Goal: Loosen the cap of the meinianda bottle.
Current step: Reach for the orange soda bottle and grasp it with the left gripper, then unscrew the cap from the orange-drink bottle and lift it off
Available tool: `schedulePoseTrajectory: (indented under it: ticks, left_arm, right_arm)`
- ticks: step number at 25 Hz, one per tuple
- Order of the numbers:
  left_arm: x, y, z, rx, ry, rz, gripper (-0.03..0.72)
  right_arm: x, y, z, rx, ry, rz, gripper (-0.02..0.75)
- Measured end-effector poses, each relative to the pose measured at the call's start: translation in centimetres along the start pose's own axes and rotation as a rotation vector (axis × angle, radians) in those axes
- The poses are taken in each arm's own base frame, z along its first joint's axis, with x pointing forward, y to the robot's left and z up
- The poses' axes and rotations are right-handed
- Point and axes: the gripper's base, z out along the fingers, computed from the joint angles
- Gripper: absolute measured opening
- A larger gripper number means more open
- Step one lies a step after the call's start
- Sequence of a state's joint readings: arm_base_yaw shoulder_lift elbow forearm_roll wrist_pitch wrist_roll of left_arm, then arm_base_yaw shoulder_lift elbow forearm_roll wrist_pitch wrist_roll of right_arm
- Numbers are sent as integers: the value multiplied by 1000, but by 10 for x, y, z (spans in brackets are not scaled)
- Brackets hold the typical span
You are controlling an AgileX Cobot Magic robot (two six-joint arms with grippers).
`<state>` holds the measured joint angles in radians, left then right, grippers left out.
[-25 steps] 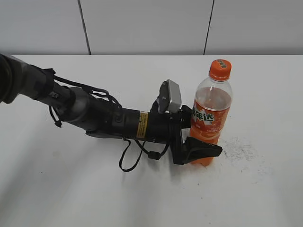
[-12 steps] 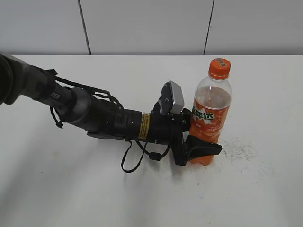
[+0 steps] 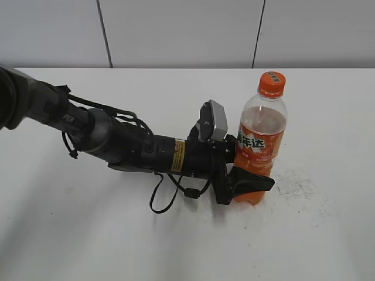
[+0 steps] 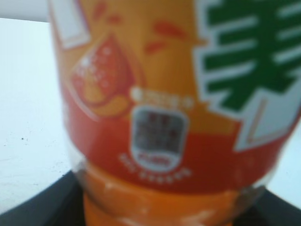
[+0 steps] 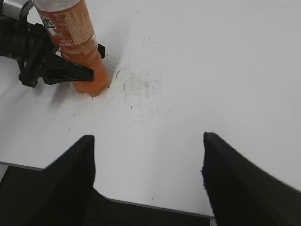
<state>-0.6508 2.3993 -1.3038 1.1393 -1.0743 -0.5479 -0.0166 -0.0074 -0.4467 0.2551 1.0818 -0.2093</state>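
The meinianda bottle [image 3: 261, 140] stands upright on the white table, with orange liquid and an orange label. Its orange cap [image 3: 272, 84] sits on the neck. My left gripper [image 3: 251, 182] is shut on the bottle's lower body, one black finger in front. In the left wrist view the label [image 4: 178, 94] fills the frame, blurred, with black fingers at both lower corners. In the right wrist view the bottle [image 5: 75, 37] stands far upper left, held by the left gripper [image 5: 70, 73]. My right gripper [image 5: 148, 141] is open and empty above the table's near edge, out of the exterior view.
The white table [image 3: 328, 222] has a scuffed grey patch [image 3: 296, 184] just right of the bottle, also in the right wrist view [image 5: 138, 84]. The left arm [image 3: 117, 143] lies low across the table from the left. The table's front edge [image 5: 155, 205] is under the right gripper.
The left gripper closed in on the bottle's lower body and nudged it slightly; the bottle stands a little straighter. The cap has not moved.
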Motion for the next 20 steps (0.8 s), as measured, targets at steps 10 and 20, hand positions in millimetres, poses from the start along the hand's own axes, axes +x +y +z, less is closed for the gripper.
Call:
schedulePoseTrajectory:
  ticks: [10, 20]
  left_arm:
    - [0, 0, 0, 2, -3, 0, 509]
    - [0, -1, 0, 6, -13, -4, 508]
  right_arm:
    - [-1, 1, 0, -7, -6, 4, 525]
    - [-38, 0, 18, -79, 9, 133, 525]
